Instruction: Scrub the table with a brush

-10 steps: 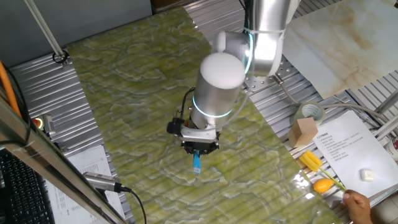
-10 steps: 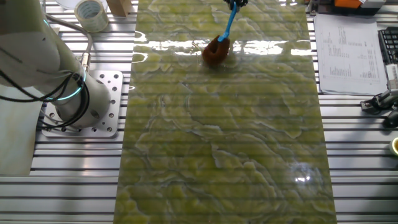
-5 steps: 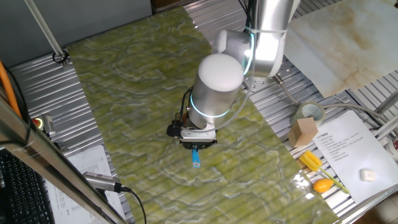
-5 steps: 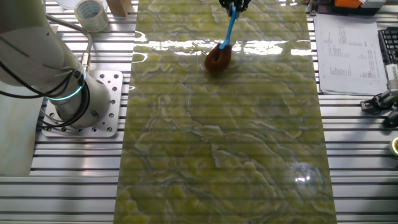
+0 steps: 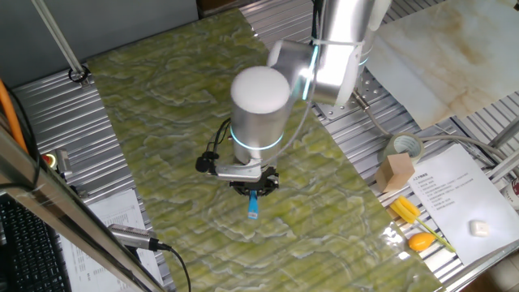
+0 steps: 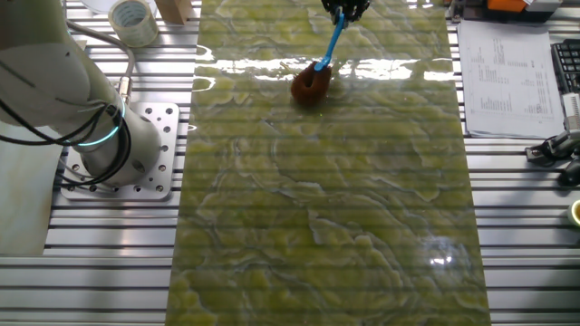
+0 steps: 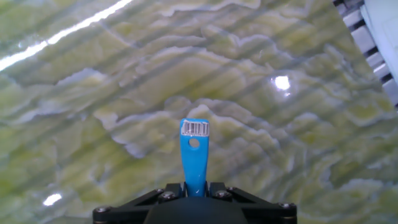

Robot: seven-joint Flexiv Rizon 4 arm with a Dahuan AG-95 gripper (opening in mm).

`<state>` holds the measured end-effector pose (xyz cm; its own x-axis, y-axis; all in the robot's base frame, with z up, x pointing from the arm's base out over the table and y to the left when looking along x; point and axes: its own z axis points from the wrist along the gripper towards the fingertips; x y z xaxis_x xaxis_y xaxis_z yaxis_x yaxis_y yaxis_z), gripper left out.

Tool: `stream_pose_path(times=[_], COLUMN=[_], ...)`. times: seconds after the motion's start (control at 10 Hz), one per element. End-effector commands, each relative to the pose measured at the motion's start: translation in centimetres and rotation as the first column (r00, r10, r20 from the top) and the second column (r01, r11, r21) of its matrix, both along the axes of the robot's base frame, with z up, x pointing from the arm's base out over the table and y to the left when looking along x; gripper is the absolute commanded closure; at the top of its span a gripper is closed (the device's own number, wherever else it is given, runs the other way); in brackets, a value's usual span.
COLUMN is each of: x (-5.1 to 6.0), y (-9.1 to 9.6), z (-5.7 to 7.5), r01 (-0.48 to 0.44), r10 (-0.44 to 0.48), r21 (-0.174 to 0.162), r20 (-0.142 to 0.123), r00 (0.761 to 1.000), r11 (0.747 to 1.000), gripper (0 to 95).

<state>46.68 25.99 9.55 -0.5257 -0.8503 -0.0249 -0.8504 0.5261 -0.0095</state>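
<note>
Reddish-brown bristles of the brush (image 6: pixel 312 80) press on the yellow-green marbled surface (image 6: pixel 326 208) near its far end, the blue handle slanting up into the end effector (image 6: pixel 345 9), which is clamped on it. From the hand view, the handle tip (image 7: pixel 194 149) with a barcode sticker juts past the end effector.

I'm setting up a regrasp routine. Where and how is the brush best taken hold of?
Grip the brush on its thin blue handle, from above, as the gripper does now. The flat handle slants up clear of the table while the round bristle tuft sits on the surface and offers no firm hold.
</note>
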Motion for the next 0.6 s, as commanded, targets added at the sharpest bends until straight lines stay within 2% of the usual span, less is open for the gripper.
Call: stream_pose_path(times=[0.1,0.3,0.6], x=[0.0,-0.2,-1.2], y=[0.0,-0.1,-0.5], z=[-0.1,-0.1,-0.2], r01=[0.031,0.046,0.042], r10=[-0.031,-0.045,-0.042], r21=[0.001,0.004,0.009], r20=[-0.01,-0.011,-0.025], r00=[0.999,0.999,0.999], r11=[1.0,0.999,0.999], gripper=[95.0,95.0,95.0])
